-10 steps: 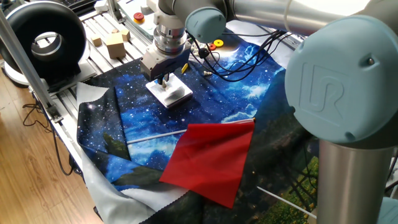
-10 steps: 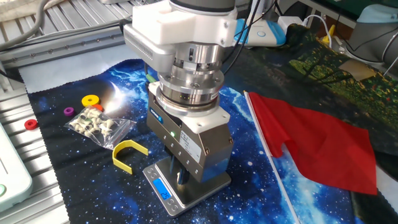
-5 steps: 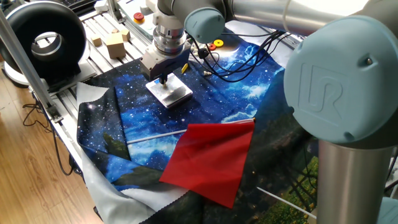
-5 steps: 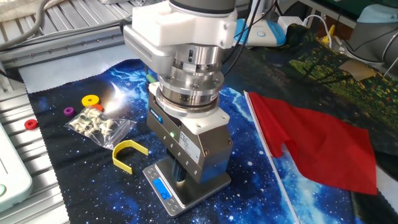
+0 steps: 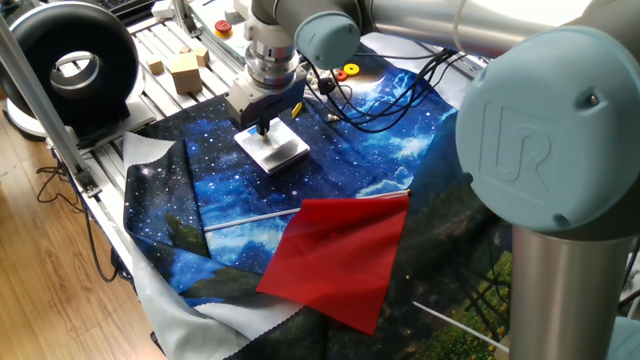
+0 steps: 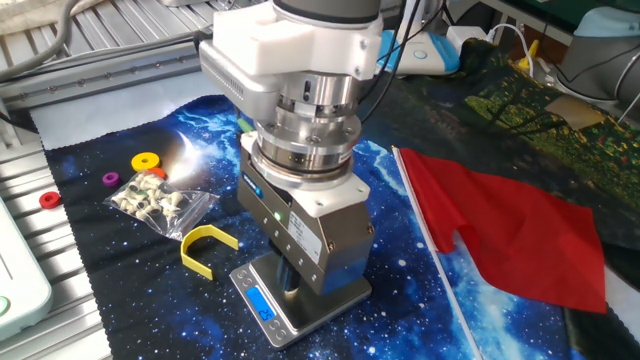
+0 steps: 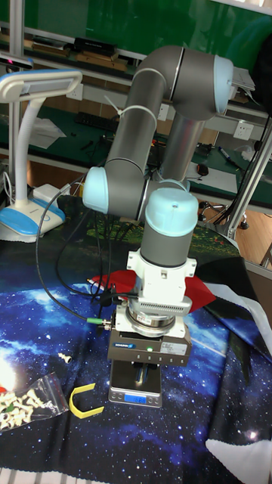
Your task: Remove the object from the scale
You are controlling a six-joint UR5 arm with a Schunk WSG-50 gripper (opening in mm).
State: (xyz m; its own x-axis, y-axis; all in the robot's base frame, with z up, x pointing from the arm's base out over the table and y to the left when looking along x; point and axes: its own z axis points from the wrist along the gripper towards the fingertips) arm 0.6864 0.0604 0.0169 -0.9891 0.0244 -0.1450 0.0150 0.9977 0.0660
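The scale [image 5: 280, 154] is a small white slab on the starry blue cloth, and its blue panel [image 6: 262, 305] faces the front edge. My gripper [image 5: 263, 128] hangs straight down just above the plate, also seen as gripper [image 6: 290, 287] and gripper [image 7: 142, 373]. Its dark fingers stand pressed close together. The object is too small to make out between the tips, and the bare part of the scale [image 7: 155, 396] shows no loose piece. The gripper body hides most of the plate in the other fixed view.
A yellow U-shaped piece [image 6: 205, 248] and a bag of small parts [image 6: 155, 200] lie left of the scale. A red cloth sheet [image 5: 340, 260] with a white rod lies nearby. Wooden cubes [image 5: 185, 70] sit on the metal frame, and cables [image 5: 380, 100] run behind the arm.
The gripper has stayed at the same height over the scale's plate since a second ago, with its fingers now closer together. Nothing else has moved.
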